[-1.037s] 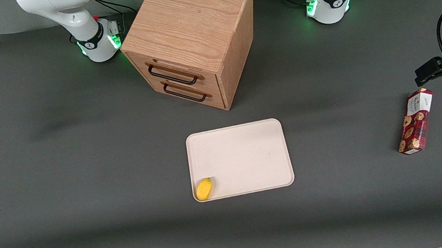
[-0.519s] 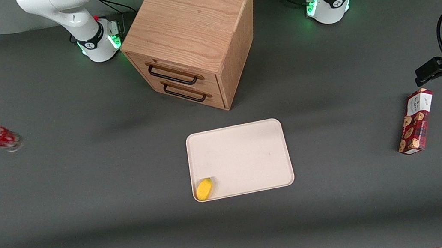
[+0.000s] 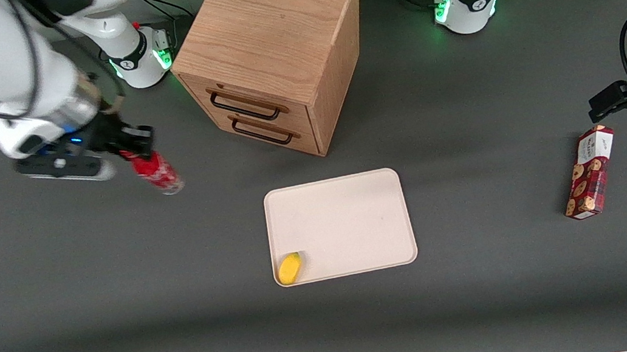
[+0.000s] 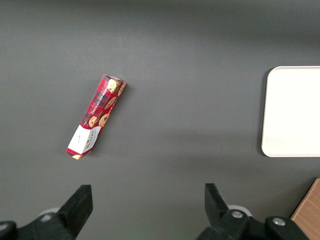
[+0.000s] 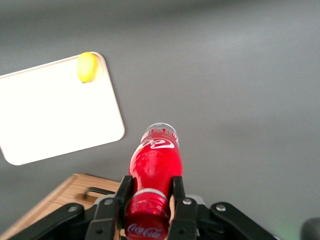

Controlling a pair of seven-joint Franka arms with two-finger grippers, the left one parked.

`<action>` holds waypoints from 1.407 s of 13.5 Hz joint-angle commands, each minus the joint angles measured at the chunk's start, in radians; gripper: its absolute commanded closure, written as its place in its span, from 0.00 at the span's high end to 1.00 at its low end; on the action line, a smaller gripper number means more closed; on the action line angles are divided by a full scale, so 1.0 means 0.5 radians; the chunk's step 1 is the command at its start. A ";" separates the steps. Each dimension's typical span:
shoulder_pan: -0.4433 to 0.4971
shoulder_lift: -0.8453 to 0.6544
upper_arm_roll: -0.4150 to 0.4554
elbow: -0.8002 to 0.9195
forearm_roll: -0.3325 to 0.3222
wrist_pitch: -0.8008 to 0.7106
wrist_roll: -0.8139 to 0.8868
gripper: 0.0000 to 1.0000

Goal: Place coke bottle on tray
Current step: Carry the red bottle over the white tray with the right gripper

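Gripper [image 3: 133, 147] clamped on the coke bottle [image 3: 156, 170], carried in the air at the upper left of the front frame.

Both fingers [image 5: 119, 197] press the bottle's neck just under the cap, so the bottle hangs tilted, clear base leading, above bare table and well apart from the tray [image 3: 340, 225]. This looks like the transport step: bottle lifted, not yet over its target. The next move calls for travel toward the frame's middle, passing nearer the camera than the wooden drawer cabinet [image 3: 272, 53], then a descent onto open tray surface away from the small yellow item [image 3: 289, 268] in the tray's lower-left corner. White "Coca-Cola" script reads on the red label in the wrist view. The cookie box [image 3: 589, 172] at far right shows biscuit pictures; its lettering is too small to read.
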 commanded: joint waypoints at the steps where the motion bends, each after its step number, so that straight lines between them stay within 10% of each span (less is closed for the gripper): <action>1: 0.109 0.195 0.061 0.131 -0.048 0.166 0.325 0.00; 19: 0.400 1.091 0.058 0.159 -0.481 0.891 0.550 0.00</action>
